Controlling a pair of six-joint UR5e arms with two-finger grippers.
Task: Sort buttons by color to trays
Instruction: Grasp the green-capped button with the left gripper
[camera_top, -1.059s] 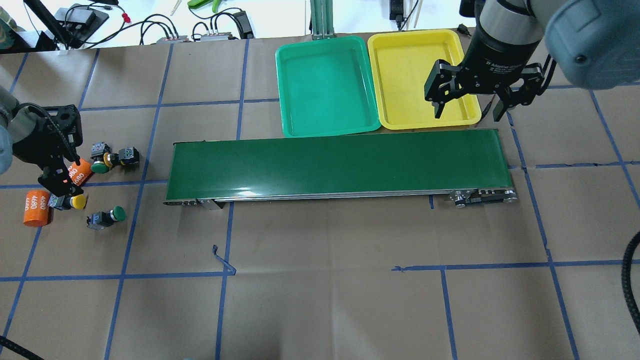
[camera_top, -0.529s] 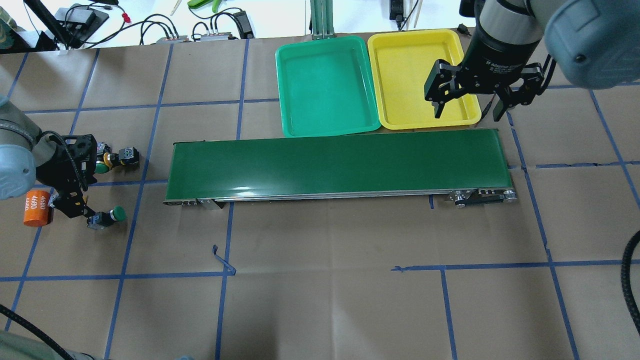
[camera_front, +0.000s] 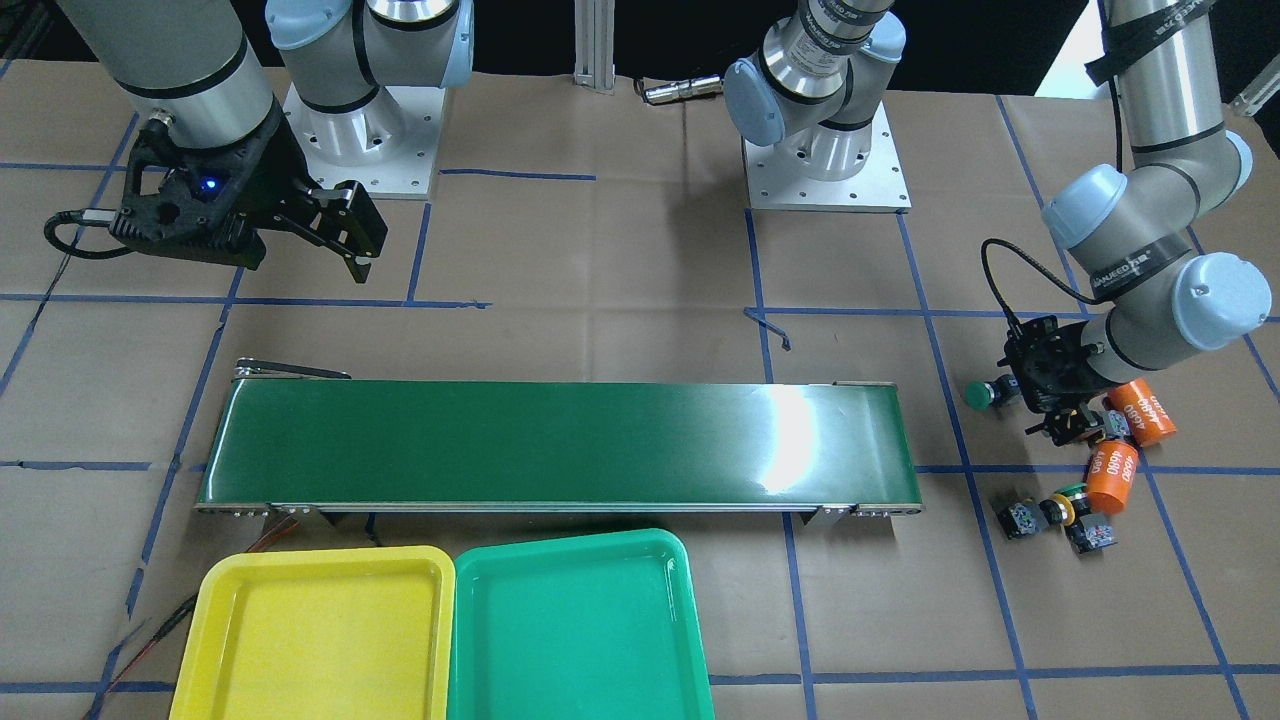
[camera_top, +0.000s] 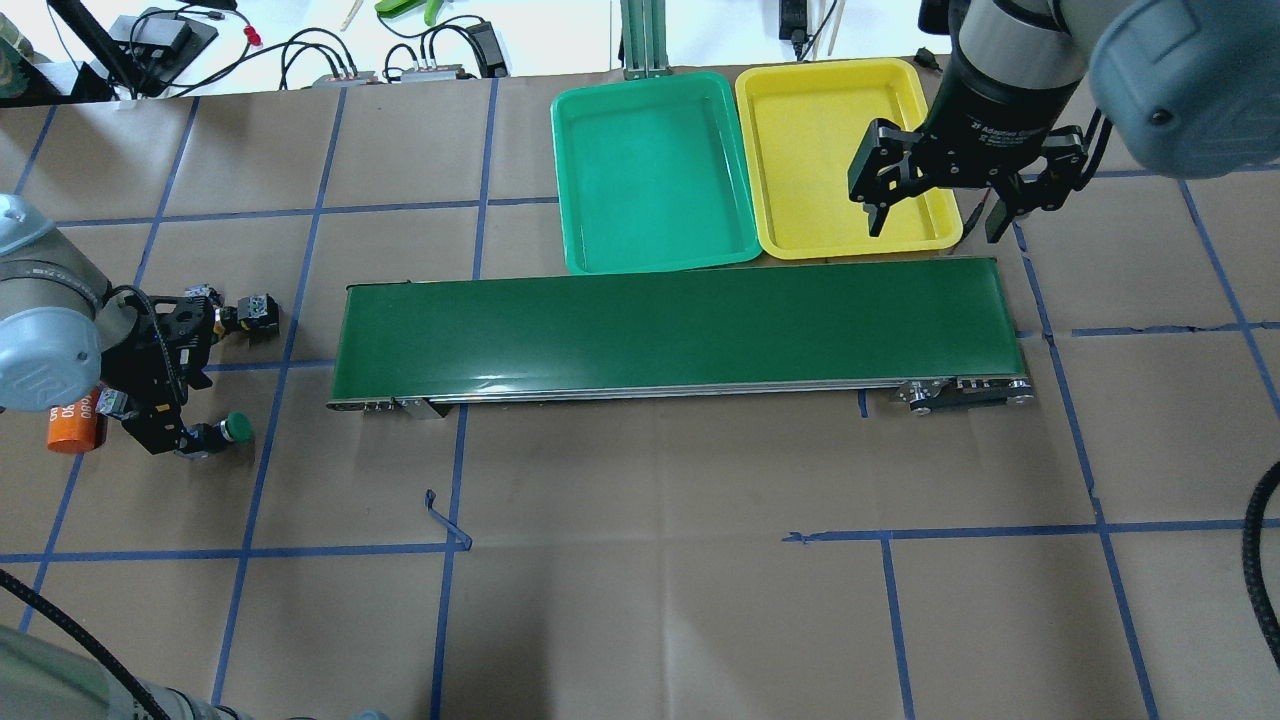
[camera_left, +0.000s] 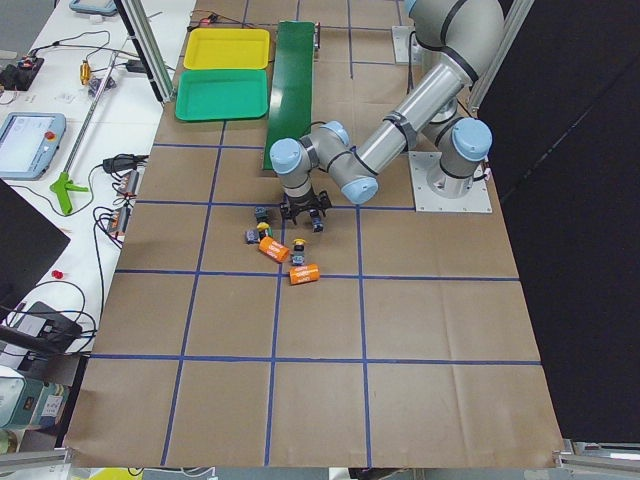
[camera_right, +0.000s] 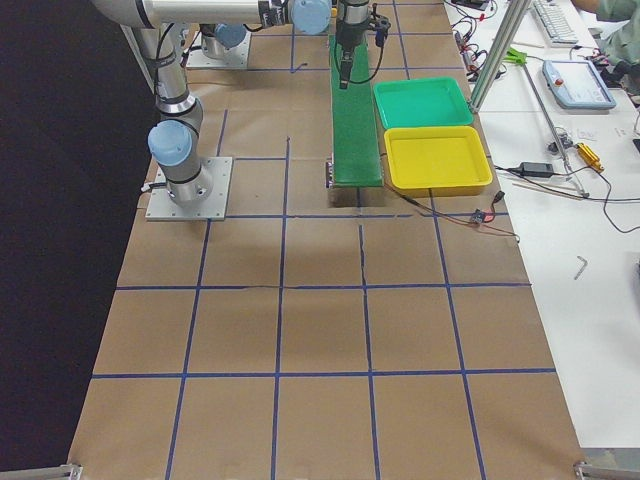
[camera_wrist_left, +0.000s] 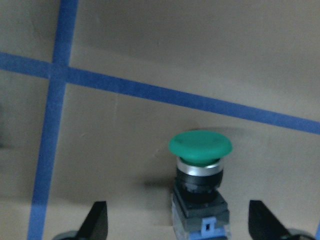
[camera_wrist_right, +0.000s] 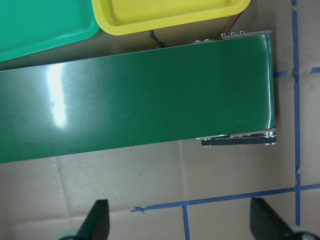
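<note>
The left wrist camera shows what the overhead one half hides: the green-capped push-button switch with a black-grey body (camera_wrist_left: 200, 172) lies on the brown paper-covered table (camera_wrist_left: 150, 120) between the wide-spread fingers (camera_wrist_left: 99, 222) of the left gripper (camera_wrist_left: 177, 205) (touching neither).

Green button (camera_wrist_left: 200, 144) — black body

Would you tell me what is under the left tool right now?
A green-capped button lies on its side between the left tool's open fingers; its body's rear end is hidden beneath the tool.
</note>
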